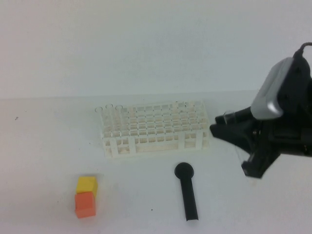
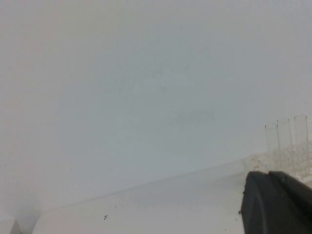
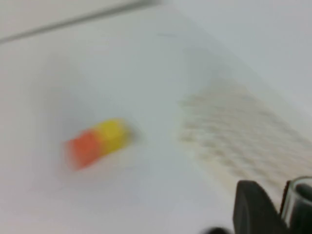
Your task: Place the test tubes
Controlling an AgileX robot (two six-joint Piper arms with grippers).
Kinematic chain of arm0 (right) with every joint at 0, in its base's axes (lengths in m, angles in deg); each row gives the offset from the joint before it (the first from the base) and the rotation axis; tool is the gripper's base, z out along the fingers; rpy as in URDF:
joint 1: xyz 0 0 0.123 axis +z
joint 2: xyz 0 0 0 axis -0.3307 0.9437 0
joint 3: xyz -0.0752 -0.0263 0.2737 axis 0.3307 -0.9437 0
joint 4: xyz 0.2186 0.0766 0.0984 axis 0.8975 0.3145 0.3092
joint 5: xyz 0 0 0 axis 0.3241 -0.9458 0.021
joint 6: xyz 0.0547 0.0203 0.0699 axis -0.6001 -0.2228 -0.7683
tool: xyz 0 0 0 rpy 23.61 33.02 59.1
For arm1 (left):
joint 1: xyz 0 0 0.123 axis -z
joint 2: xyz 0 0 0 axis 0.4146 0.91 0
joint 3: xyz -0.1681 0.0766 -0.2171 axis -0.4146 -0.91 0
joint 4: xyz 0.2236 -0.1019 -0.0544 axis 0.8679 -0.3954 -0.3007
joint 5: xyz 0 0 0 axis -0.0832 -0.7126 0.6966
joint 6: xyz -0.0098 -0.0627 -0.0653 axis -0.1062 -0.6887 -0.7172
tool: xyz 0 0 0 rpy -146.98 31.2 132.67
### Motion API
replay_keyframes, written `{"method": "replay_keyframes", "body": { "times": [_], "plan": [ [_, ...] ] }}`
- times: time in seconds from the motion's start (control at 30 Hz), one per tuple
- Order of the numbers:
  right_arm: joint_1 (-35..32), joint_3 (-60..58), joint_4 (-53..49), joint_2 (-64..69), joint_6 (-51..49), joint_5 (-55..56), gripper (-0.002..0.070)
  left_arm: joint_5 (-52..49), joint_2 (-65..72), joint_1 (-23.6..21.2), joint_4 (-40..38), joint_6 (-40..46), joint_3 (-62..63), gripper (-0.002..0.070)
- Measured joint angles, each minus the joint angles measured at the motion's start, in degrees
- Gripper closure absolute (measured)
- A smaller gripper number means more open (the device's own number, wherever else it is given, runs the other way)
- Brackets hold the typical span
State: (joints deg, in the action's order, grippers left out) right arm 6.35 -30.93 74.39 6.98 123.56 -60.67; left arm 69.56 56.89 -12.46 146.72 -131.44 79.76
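The left gripper (image 2: 276, 205) is out of the high view. Only its own wrist camera catches a dark edge of it, above the white table (image 1: 44, 146), and whether it is open or closed cannot be told.

Furthest left on the table sit two blocks: a yellow block (image 1: 87, 184) touching an orange block (image 1: 85, 204), the orange one nearer the robot.

At centre stands one white rack (image 1: 156, 139), with three standing tubes (image 1: 109, 111) upright in a row at its far left corner. The left wrist view shows those three rising clear above the rack's top, where the high view gives them only as faint rims. A possible further rim toward the rack's far right cannot be confirmed.

In front of the rack and apart from it lies one black tool (image 1: 187, 197) with a round head, the head pointing toward the rack.

At far right, the right gripper (image 1: 229, 129) hangs just beside the rack's right end, clamped on one test tube (image 1: 223, 117), the fourth tube counted. The right wrist view alone shows that tube's open rim against a dark finger (image 3: 252, 210), with the two blocks and the rack beyond it.
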Motion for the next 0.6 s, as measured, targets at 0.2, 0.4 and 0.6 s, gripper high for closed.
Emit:
{"method": "replay_keyframes", "body": {
  "times": [0.2,0.4,0.6],
  "plan": [
    [10.0,0.0,-5.6,3.0,-22.3,39.4,0.0563,0.1,0.0,0.0,0.0,0.0,0.0,0.0676],
    [18.3,0.6,-19.6,12.5,-41.2,59.2,0.0563,0.1,0.0,0.0,0.0,0.0,0.0,0.0676],
    [19.9,4.8,-48.0,24.4,-59.8,66.2,0.0563,0.1,0.0,0.0,0.0,0.0,0.0,0.0676]
  ]
}}
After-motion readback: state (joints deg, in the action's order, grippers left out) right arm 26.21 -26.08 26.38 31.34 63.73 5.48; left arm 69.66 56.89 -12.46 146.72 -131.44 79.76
